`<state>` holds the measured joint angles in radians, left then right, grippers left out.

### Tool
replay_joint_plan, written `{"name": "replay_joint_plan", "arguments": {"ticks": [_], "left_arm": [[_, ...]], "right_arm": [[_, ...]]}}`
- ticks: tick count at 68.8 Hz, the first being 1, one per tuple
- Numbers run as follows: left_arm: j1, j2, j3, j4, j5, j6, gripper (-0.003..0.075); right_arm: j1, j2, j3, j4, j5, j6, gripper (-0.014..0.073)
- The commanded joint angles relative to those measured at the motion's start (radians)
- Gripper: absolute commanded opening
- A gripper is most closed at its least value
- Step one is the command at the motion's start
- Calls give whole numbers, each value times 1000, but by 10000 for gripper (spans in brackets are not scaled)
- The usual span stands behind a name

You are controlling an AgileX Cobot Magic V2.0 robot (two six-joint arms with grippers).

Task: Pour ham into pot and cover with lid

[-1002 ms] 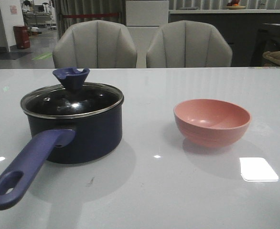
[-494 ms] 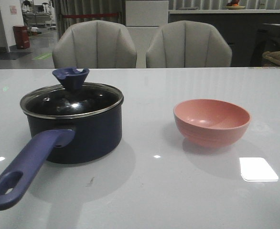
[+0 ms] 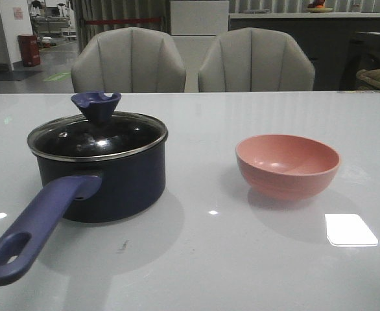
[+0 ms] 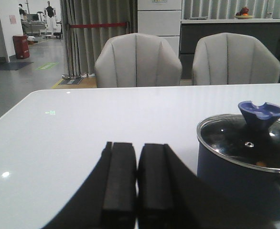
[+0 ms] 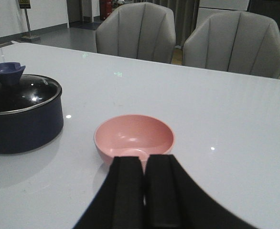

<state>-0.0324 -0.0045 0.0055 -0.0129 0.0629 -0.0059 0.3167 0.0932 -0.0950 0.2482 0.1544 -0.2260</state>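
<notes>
Navy pot [image 3: 102, 172] sits lidded toward the table's left edge, lid [image 3: 98, 135] seated, its handle running toward the near edge, so your left gripper [image 4: 136, 179], pinched closed and empty like the right gripper [image 5: 144, 188], is nearer.

Showroom-like indoor hall, white glossy table [image 3: 255, 272], two grey padded chairs [image 3: 128, 59], roped barrier [image 4: 99, 25] (red), distant mannequins [image 4: 48, 10]
</notes>
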Motion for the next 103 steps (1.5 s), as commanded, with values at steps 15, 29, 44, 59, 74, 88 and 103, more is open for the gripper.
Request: {"name": "replay_joint_plan", "arguments": {"ticks": [15,29,44,59,74,88,103], "left_arm": [[3,-20,20,-1,-82,-8,113],[3,-20,20,-1,-82,-8,113],[3,-20,20,-1,-82,-8,113],[3,-20,20,-1,-82,-8,113],[3,-20,20,-1,-82,-8,113],[3,-18,20,-1,-82,-8,113],[3,-18,20,-1,-82,-8,113]], "right_arm": [[0,6,-30,4,-82,-10,151],[0,6,-30,4,-82,-10,151],[0,6,-30,4,-82,-10,151],[-8,3,-18,-8,-75,-10,151],[-134,-68,-7,-128,-67,69,151],[-180,-123,42,-288,-79,252,151],[-180,-123,71,-292,-116,282,151]]}}
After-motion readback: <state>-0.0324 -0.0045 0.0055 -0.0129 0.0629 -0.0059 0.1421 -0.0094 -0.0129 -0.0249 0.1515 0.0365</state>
